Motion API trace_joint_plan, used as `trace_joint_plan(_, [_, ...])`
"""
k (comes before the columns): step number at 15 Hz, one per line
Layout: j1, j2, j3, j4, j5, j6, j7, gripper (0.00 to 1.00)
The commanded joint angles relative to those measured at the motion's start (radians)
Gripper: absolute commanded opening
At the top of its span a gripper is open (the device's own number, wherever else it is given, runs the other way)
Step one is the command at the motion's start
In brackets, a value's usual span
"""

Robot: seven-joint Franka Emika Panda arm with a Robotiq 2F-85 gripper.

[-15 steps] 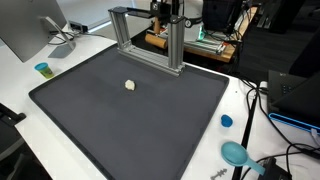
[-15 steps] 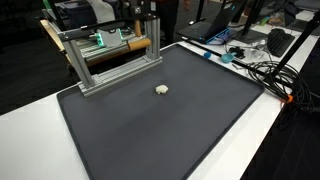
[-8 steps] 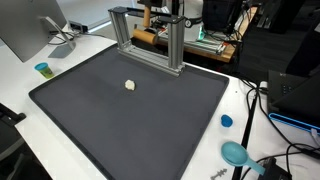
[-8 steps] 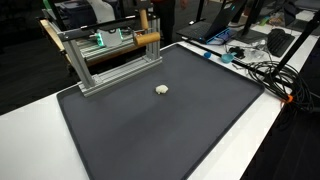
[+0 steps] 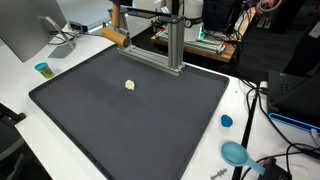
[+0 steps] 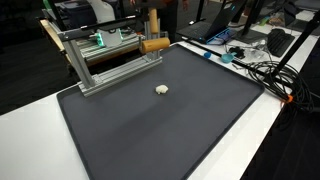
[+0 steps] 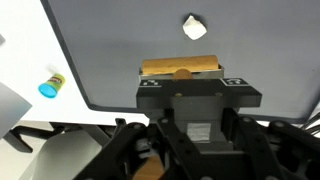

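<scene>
wrist view is showing the gripper (image 7: 181,74) clamping a wooden cylinder by its handle, long axis running 9 to 3 o'clock.

White table (image 5: 14,88) under a dark grey mat (image 5: 130,120), a monitor (image 5: 25,25) at one corner, cables (image 6: 256,68) along an edge

Metal frame (image 5: 178,45) beside wooden cylinder (image 5: 115,38) — mat (image 5: 130,120) open.

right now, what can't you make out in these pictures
Grip of the hand on the wooden cylinder: wrist view, hidden by its own body.
Small white lump: too small to identify, every view.
Teal-and-yellow item: wrist view, blurred.
Arm: exterior view, lost in dark clutter behind the aluminium frame.
</scene>
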Motion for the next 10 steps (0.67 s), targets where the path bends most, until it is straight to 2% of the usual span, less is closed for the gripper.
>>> trace_joint_plan(1, [0.046, 0.241, -0.035, 0.252, 0.059, -0.158, -0.052, 0.21])
trace_joint_plan(2, [0.042, 0.126, -0.033, 0.108, 0.012, -0.068, -0.014, 0.21])
trace_joint_plan(3, [0.048, 0.17, -0.038, 0.14, 0.015, -0.079, -0.015, 0.46])
trace_joint_plan(6, [0.05, 0.179, -0.041, 0.133, 0.014, -0.07, -0.015, 0.46])
trace_joint_plan(7, [0.049, 0.187, -0.026, 0.147, -0.017, -0.085, 0.035, 0.21])
trace_joint_plan(10, [0.064, 0.27, -0.011, 0.188, -0.053, -0.083, 0.092, 0.21])
